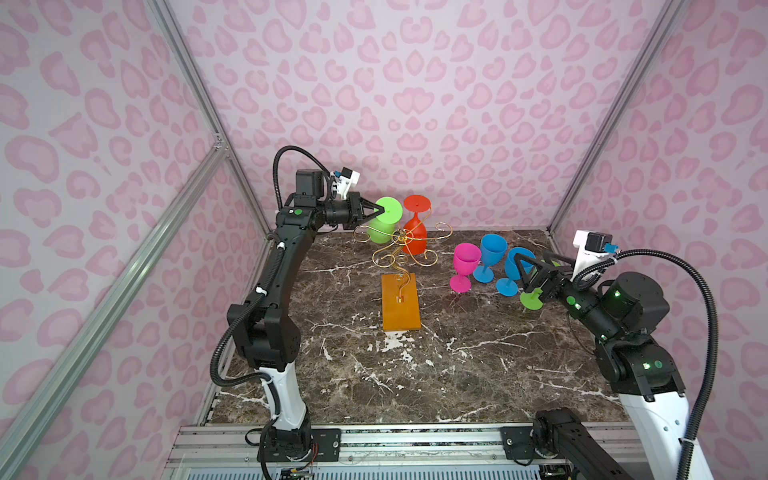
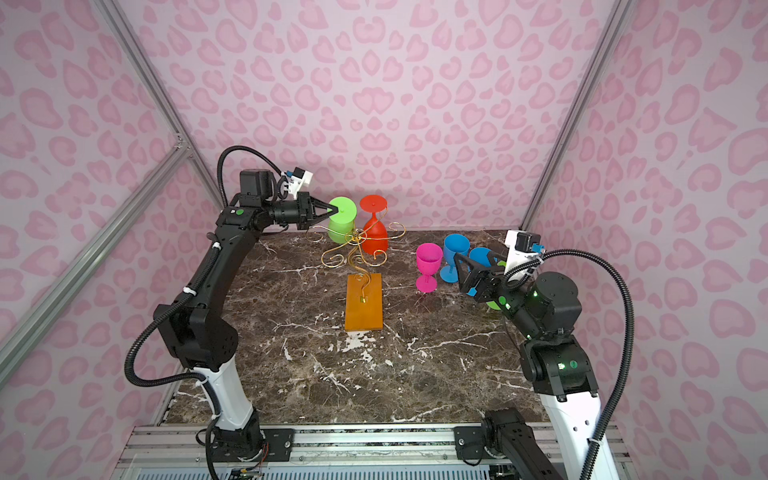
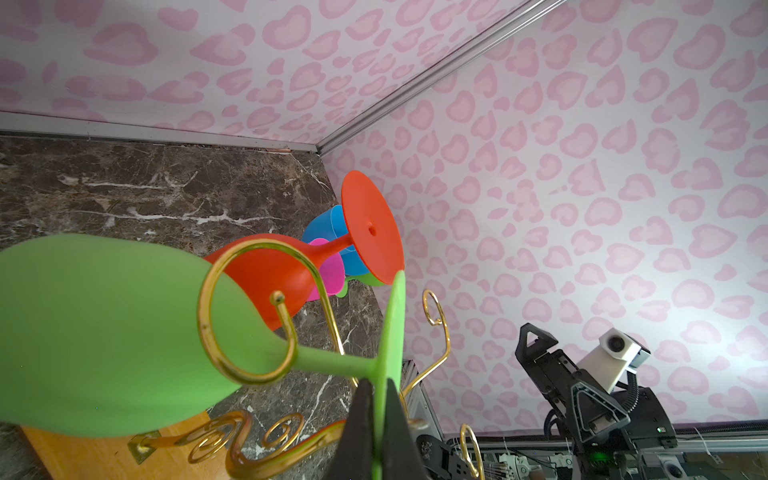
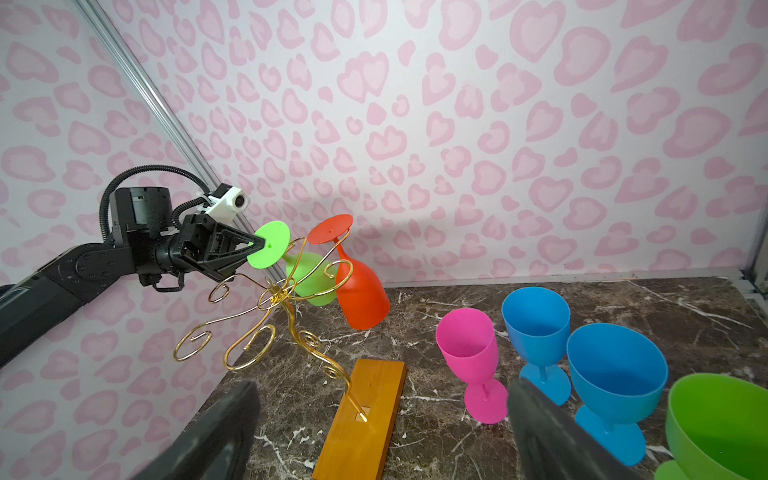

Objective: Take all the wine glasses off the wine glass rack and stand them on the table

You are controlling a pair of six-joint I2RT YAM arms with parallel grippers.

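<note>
I see a dark marble tabletop [image 1: 457, 374] with white veins, walled by pink spotted panels [image 1: 415, 83]. The rack [image 1: 401, 307] stands mid-table. The green wine glass [image 1: 381, 232] hangs upside down on it, its foot pinched by the left gripper [image 1: 379, 211]. The right gripper [image 1: 536, 265] is spread wide beside the standing glasses [image 1: 465, 257].

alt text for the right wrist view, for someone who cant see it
The left gripper pinches the foot of a green wine glass hanging upside down on the gold wine glass rack, beside a red glass. A pink glass, two blue glasses and a second green glass stand upright on the marble table beyond the open right gripper.
</note>
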